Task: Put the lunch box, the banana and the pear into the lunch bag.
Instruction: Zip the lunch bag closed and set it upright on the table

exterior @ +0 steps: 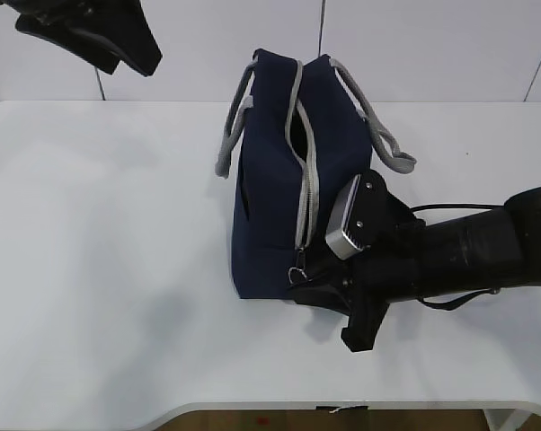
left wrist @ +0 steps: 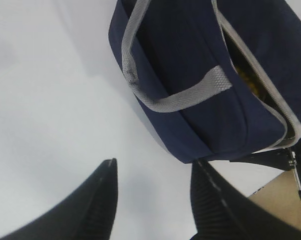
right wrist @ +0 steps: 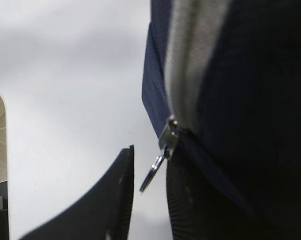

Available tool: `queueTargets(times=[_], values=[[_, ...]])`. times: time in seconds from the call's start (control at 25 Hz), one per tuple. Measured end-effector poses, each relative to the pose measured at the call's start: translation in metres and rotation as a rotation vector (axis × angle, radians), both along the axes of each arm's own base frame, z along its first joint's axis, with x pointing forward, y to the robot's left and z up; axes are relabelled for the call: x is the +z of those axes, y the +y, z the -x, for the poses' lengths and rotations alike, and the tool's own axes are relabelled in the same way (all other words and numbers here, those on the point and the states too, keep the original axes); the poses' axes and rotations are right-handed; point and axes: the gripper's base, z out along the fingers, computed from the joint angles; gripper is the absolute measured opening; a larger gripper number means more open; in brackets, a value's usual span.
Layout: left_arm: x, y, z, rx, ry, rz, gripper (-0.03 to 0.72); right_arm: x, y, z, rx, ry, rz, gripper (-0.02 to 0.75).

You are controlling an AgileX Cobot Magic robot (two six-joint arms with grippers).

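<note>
On the white table (exterior: 100, 269) in the exterior view stands one lunch bag (exterior: 270, 180) with two grey handles, its zipper partly open, the right gripper (exterior: 329, 292) at its near end. The left wrist view alone shows something yellow (left wrist: 248, 80) inside, with the left gripper (left wrist: 153, 172) spread, empty and apart. The right wrist view shows the ring pull (right wrist: 153, 172) between narrowly parted fingers; whether they pinch it I cannot tell.

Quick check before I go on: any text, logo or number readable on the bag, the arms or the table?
None: no view shows a readable word, label, brand or number.
lunch bag: plain navy fabric, grey zipper, no print.
right end effector: no markings visible.
table: bare white.
</note>
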Motion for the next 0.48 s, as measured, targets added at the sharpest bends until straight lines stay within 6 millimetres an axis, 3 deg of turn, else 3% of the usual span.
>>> queueTargets(times=[0.4,0.48], values=[[0.0,0.0,0.0,0.0,0.0,0.0,0.362,0.0,0.0,0.0,0.0,0.0,0.0,0.01],[0.0,0.0,0.0,0.0,0.0,0.0,0.362,0.0,0.0,0.0,0.0,0.0,0.0,0.006]])
